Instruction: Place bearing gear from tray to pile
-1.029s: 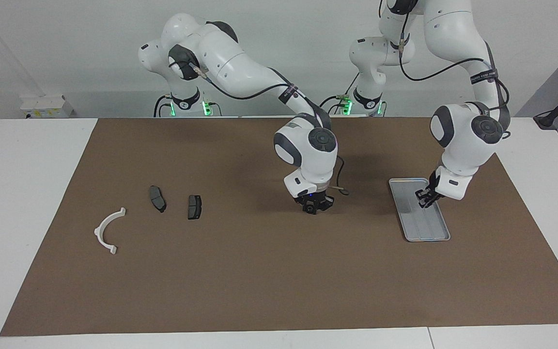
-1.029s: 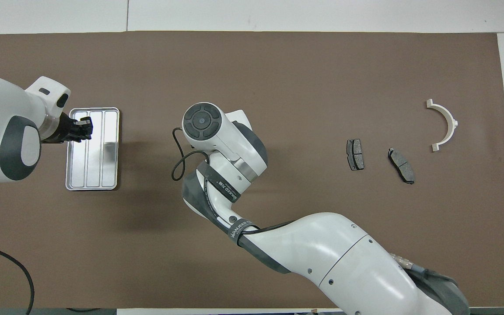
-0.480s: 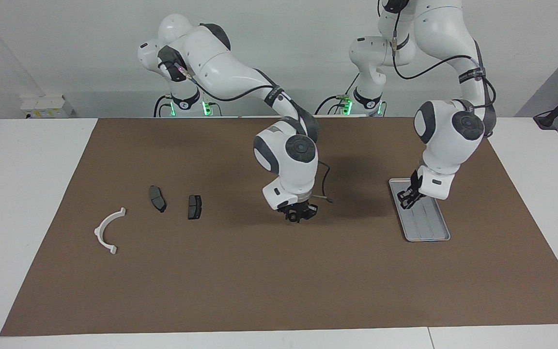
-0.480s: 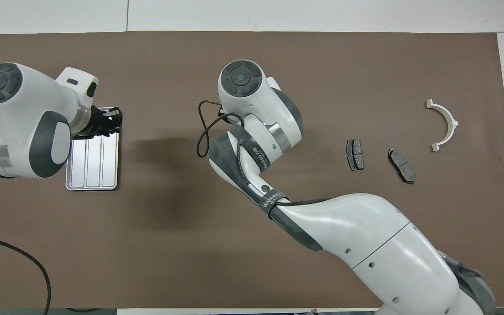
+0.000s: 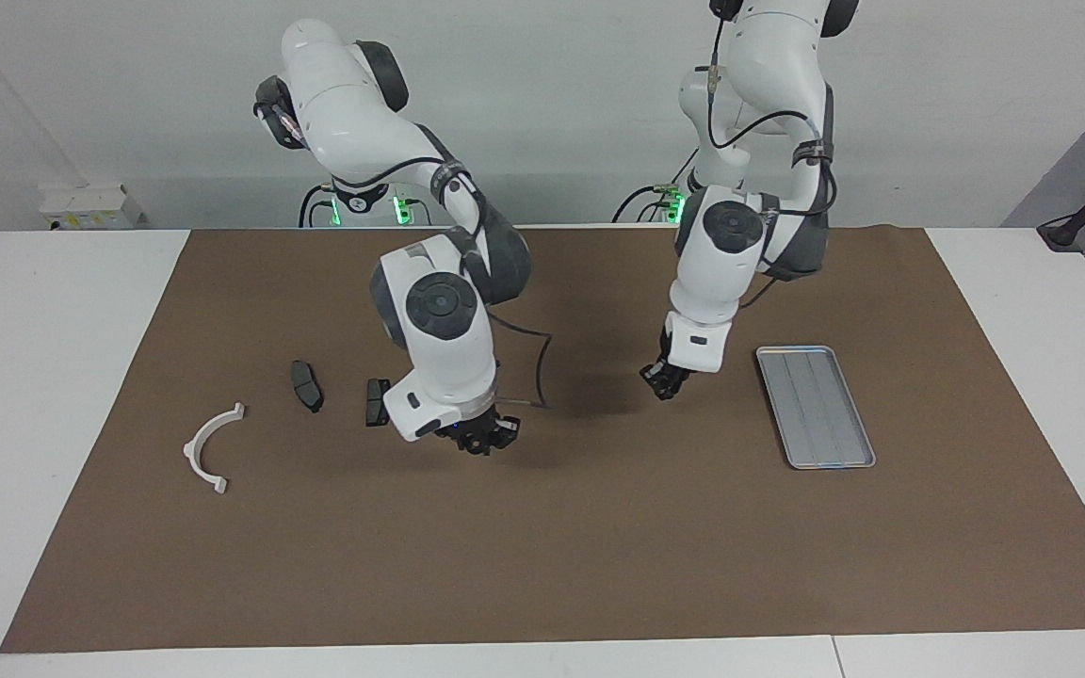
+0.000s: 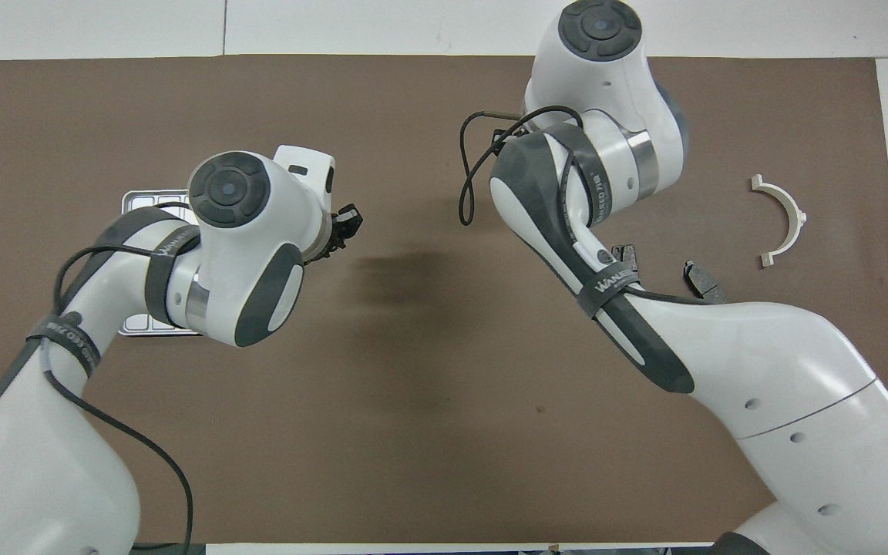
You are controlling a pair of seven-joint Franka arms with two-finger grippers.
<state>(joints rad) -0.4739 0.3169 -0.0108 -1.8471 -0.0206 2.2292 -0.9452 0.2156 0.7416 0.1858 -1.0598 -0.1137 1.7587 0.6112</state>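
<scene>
toward the bench's right-arm end, right tool point(image 5: 484, 439) seemingly pinches the small dark bearing gear point(image 5: 479, 443) beside the pile of dark grey pads and white bracket point(image 5: 378, 402); left tool point(image 5: 663, 386), partly open, moves away from the silver ridged tray point(image 5: 816, 407).

I see a brown mat point(image 5: 561, 546) covering most of the white table point(image 5: 43, 377). A white box point(image 5: 90, 205) sits at the table's edge nearest the robots, toward the right arm's end.
</scene>
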